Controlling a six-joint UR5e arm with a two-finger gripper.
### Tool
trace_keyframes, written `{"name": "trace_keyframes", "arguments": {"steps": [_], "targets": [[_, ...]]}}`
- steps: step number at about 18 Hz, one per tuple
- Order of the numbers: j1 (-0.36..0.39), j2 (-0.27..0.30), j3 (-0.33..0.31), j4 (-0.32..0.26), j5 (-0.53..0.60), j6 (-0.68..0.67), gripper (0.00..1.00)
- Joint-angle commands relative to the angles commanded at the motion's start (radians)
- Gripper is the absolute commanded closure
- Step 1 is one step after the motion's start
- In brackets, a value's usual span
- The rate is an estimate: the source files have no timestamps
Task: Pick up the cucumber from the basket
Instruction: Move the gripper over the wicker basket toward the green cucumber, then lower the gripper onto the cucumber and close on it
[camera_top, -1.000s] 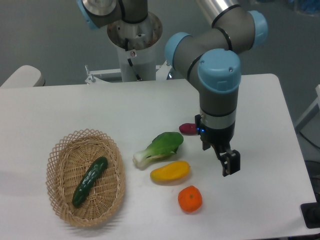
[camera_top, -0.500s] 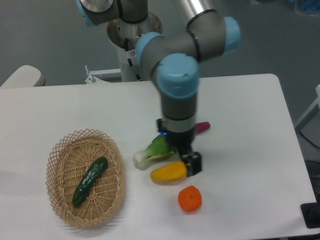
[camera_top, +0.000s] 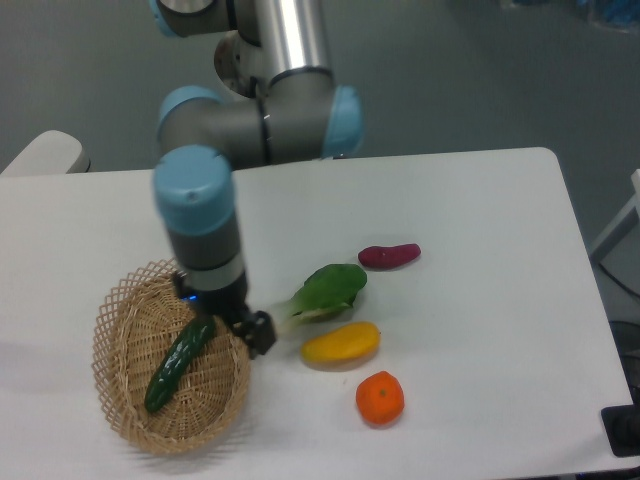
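The cucumber is dark green and glossy and lies diagonally inside the tan wicker basket at the front left of the table. My gripper hangs over the right side of the basket, just above and to the right of the cucumber's upper end. It is not touching the cucumber. One dark fingertip shows beyond the basket's right rim. The jaws look open and hold nothing.
A leafy bok choy lies just right of the gripper, with a yellow mango and an orange in front of it. A purple sweet potato lies further right. The robot base stands at the back.
The arm has swung left across the table, from over the right side, past the bok choy and mango, to above the basket's right rim. The produce has not moved.
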Motion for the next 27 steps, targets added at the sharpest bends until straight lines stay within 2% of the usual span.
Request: {"name": "trace_keyframes", "arguments": {"steps": [4, 13, 19, 20, 21, 24, 27], "targets": [[-0.025, -0.052, -0.028, 0.08, 0.0, -0.043, 0.0], [-0.048, -0.115, -0.04, 0.117, 0.003, -0.064, 0.0], [-0.054, -0.118, -0.065, 0.144, 0.002, -0.066, 0.0], [-0.054, -0.118, -0.065, 0.147, 0.003, -0.066, 0.08], [-0.054, -0.118, -0.065, 0.147, 0.003, -0.066, 0.27], [-0.054, -0.117, -0.061, 0.147, 0.003, -0.061, 0.67], [-0.054, -0.117, -0.057, 0.147, 0.003, -0.06, 0.86]]}}
